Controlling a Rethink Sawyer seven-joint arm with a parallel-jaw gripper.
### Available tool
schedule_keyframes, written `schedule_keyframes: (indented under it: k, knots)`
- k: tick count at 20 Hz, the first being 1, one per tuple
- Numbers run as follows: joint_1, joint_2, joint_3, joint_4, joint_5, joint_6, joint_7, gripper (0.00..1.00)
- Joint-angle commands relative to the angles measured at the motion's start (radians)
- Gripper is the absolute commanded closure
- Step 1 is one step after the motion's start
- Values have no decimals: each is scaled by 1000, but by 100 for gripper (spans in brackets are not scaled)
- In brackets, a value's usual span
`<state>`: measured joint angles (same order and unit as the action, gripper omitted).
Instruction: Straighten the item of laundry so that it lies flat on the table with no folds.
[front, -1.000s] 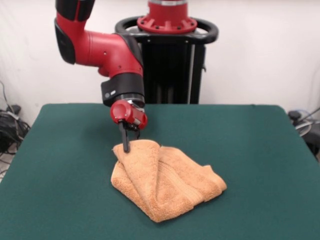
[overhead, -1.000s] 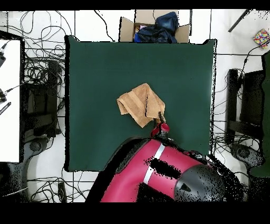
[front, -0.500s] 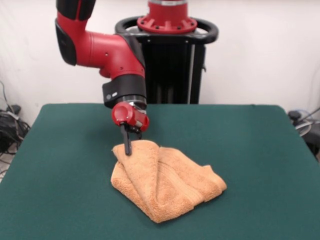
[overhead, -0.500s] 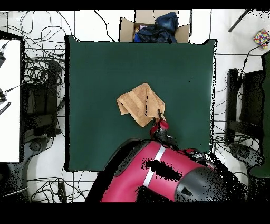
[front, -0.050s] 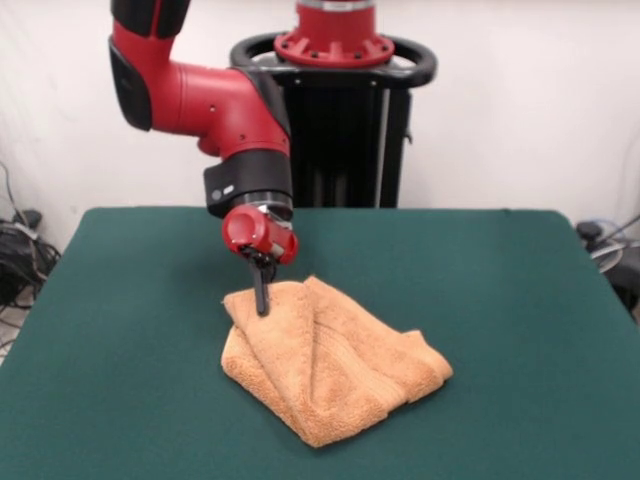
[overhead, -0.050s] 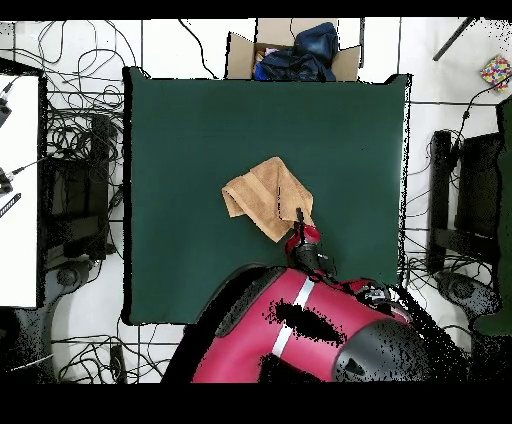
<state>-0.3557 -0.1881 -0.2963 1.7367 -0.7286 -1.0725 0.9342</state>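
Note:
The item of laundry (front, -0.050s: 325, 362) is a light orange towel, folded over itself in a crumpled, roughly triangular heap on the green table (front, -0.050s: 500, 300). Seen from overhead, the towel (overhead, -0.050s: 262, 195) lies near the middle of the table (overhead, -0.050s: 200, 120). My gripper (front, -0.050s: 261, 297) comes down on the towel's far left corner, its black fingers pressed together on the cloth edge. From overhead, the gripper (overhead, -0.050s: 298, 221) sits at the towel's lower right corner, with the red arm below it.
A cardboard box (overhead, -0.050s: 293, 55) holding dark clothes stands beyond the table's top edge in the overhead view. Cables (overhead, -0.050s: 75, 130) cover the floor on the left, beside a white desk (overhead, -0.050s: 18, 190). Dark furniture (overhead, -0.050s: 465, 190) stands to the right.
The fingers, apart a second ago, have come together on the towel's corner. The gripper has shifted slightly toward the towel, and the cloth edge there is bunched a little.

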Motion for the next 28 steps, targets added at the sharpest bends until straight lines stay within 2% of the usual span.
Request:
schedule_keyframes:
  k: [1,5,8,11,13,16,18,22,28]
  knots:
    - [12,-16,159,-110,-12,128,291,100]
    - [1,-51,190,-102,-37,241,353,100]
    - [-30,-96,247,-84,-68,387,420,100]
    - [-85,-179,348,-33,-115,559,465,100]
    - [-175,-245,477,31,-131,732,471,100]
    - [-282,-336,598,145,-42,923,410,100]
    - [-314,-391,612,214,43,995,390,100]
    - [-361,-497,631,317,131,1085,358,100]
    - [-423,-590,686,387,237,1226,297,100]
